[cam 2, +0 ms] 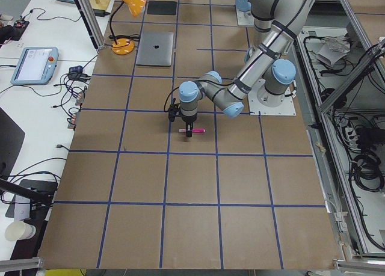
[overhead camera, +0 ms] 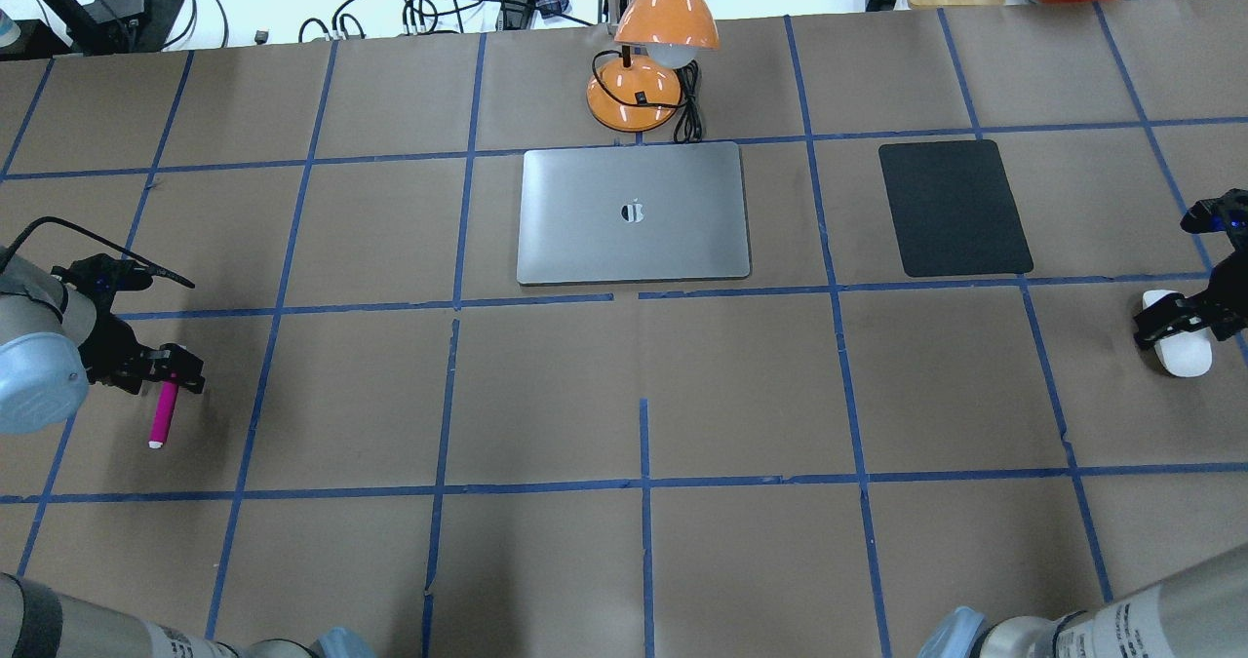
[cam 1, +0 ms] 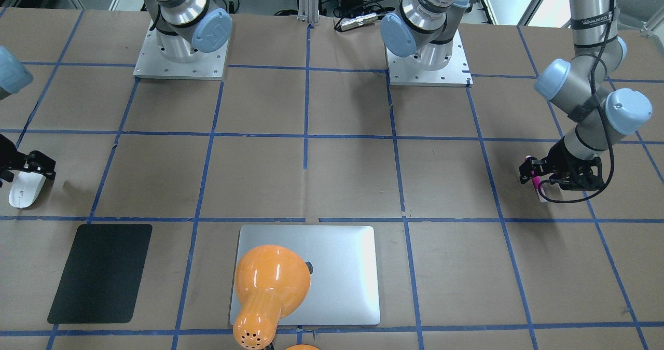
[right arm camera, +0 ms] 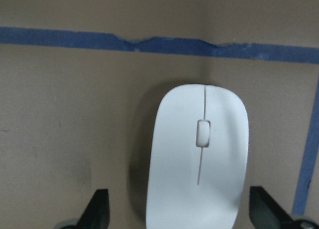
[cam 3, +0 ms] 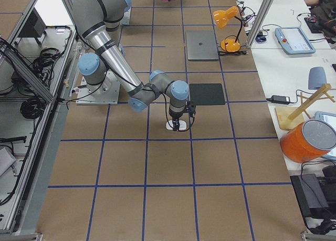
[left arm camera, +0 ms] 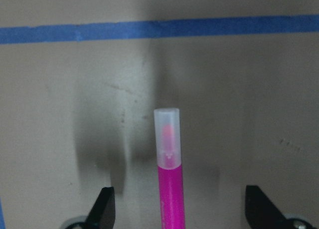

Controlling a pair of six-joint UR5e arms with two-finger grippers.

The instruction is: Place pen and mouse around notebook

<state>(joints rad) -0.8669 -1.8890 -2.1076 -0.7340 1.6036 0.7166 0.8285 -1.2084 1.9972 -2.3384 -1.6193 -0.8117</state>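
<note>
I have the pen [left arm camera: 169, 174] lying flat on the table [overhead camera: 634, 395], far out on the robot's left and well apart from the notebook [overhead camera: 634, 244]. Its long axis runs roughly toward and away from the robot, a little slanted in the overhead view. In the left wrist view its pale cap end points up the frame, away from the fingertips and toward a blue tape line [left arm camera: 159, 30]. The left gripper [left arm camera: 181, 205] hangs over it with its jaws spread wide. The magenta barrel sits midway between the two fingers [left arm camera: 104, 209], neither touches it, and the gripper has hold of nothing. On the other side the mouse [right arm camera: 199, 174] rests on the robot's right, also well apart from the notebook. Its long axis also runs toward and away from the robot, with the wheel end pointing up the right wrist view toward a tape line there. The right gripper [right arm camera: 183, 208] straddles it, spread wide too. The mouse sits off-centre, nearer the finger on that view's right, and I cannot tell whether that finger grazes its side. The notebook lies closed at the far middle, long side across the table. A black mat [overhead camera: 955, 208] lies flat between it and the mouse, apart from both. An orange lamp [overhead camera: 634, 88] stands just beyond the notebook's far edge; in the front-facing view its shade hides part of the lid.
</note>
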